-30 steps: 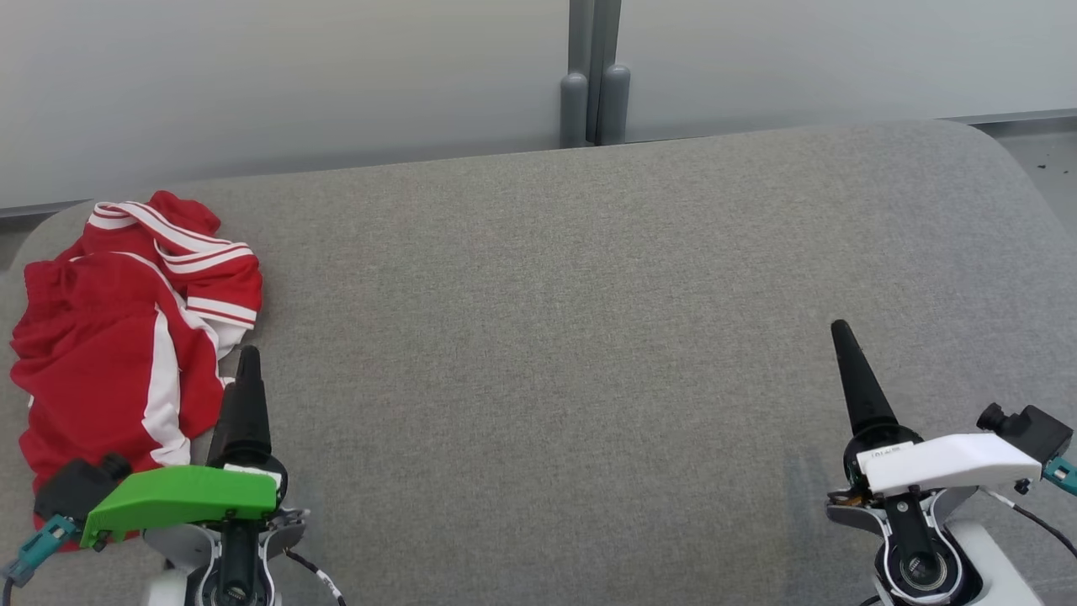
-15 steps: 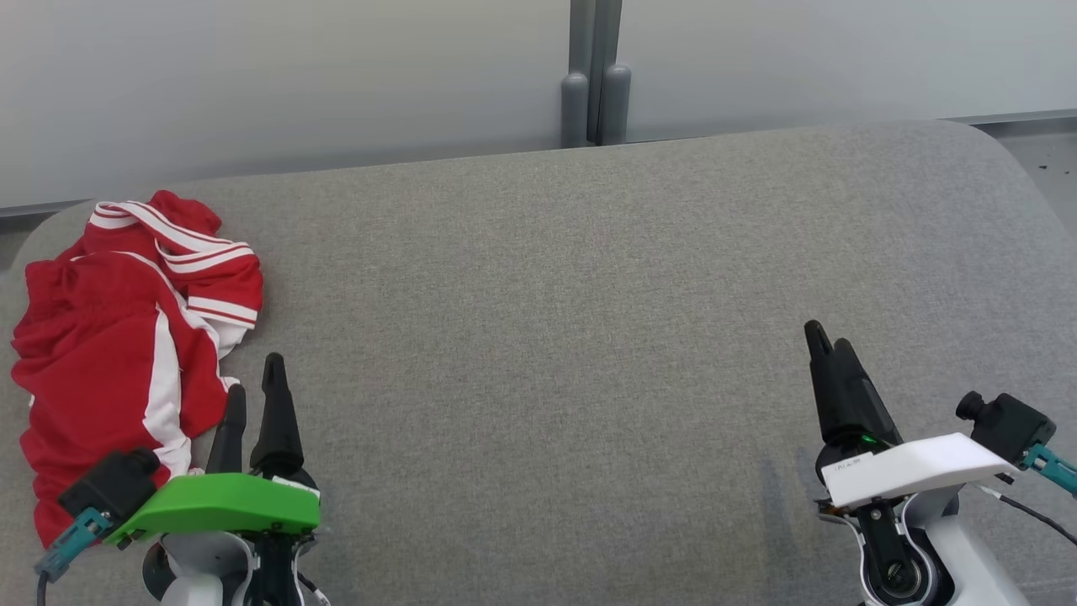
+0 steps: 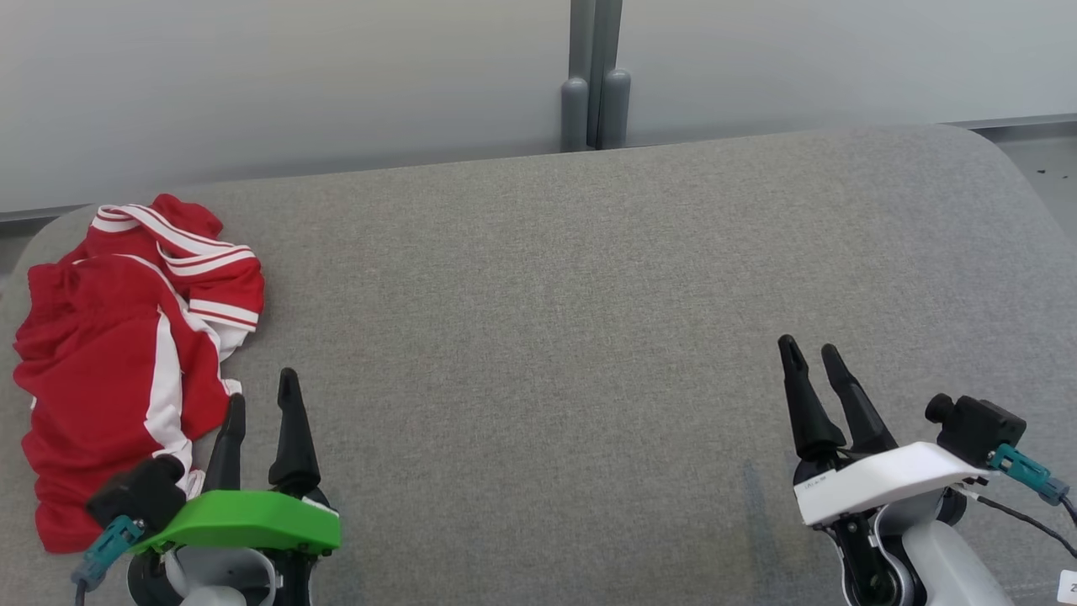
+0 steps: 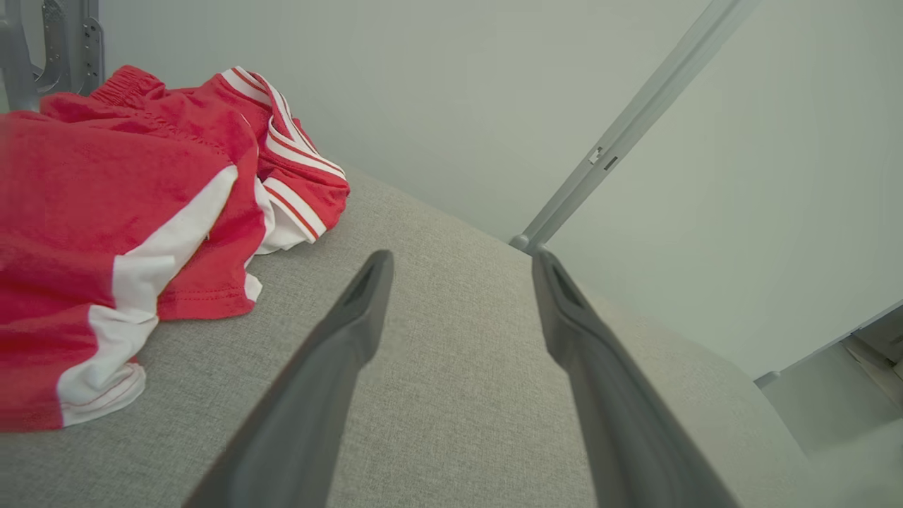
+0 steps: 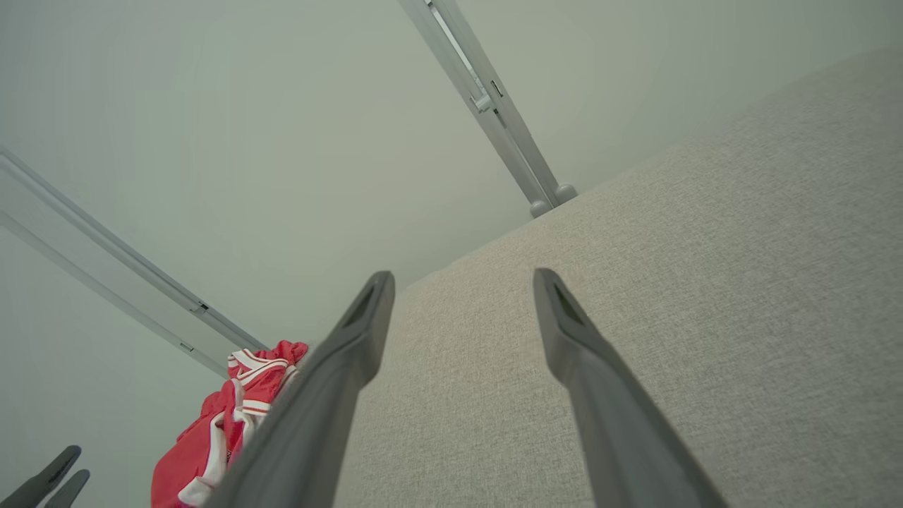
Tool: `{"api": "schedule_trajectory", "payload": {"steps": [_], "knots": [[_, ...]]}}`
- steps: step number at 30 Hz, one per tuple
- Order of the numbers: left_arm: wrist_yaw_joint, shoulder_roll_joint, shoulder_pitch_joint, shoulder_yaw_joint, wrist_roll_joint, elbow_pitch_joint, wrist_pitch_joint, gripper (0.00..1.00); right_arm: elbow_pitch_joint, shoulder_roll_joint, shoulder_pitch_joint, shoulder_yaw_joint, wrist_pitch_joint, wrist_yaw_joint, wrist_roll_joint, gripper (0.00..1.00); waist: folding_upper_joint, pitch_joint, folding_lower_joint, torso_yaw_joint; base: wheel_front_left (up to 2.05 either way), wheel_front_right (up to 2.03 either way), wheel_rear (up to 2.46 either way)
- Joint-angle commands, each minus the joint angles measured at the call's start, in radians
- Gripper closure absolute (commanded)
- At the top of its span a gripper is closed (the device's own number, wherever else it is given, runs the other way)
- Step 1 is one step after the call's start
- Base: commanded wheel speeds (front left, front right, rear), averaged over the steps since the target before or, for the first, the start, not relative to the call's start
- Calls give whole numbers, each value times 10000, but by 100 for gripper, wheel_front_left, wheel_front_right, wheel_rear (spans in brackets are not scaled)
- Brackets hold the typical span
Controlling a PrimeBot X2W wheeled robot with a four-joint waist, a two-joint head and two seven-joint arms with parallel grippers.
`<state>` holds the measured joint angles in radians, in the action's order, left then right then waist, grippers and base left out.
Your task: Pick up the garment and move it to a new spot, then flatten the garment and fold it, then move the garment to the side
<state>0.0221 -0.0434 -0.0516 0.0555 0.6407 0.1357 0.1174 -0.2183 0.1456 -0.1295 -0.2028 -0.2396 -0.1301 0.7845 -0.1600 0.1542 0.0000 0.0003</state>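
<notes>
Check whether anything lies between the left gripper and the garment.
Nothing visible does. The open left gripper sits just right of the garment, with only bare grey cushion between them.

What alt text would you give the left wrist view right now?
A crumpled red garment with white stripes lies at the left on a grey cushion. The left tool is open and empty, pointing over bare cushion just right of the garment. A pale wall rises behind.

Grey fabric-covered surface point(image 3: 538, 278) carries a crumpled red-and-white garment point(image 3: 101, 362) just left of the left gripper point(image 3: 262, 387), well apart from the right gripper point(image 3: 809, 345)
</notes>
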Motion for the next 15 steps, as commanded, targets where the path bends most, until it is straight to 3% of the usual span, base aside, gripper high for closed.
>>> {"api": "schedule_trajectory", "payload": {"steps": [1, 15], "knots": [[43, -80, 19, 8, -292, -87, 98, 0, 15, 25, -185, 70, -62, -5, -318, 0, 0, -6, 0, -3, 0, 0, 0], [157, -201, 478, -123, -1840, -229, 486, 0, -624, -246, -355, 189, -112, -6, -2105, 0, 0, -80, 0, -44, 0, 0, 0]]}}
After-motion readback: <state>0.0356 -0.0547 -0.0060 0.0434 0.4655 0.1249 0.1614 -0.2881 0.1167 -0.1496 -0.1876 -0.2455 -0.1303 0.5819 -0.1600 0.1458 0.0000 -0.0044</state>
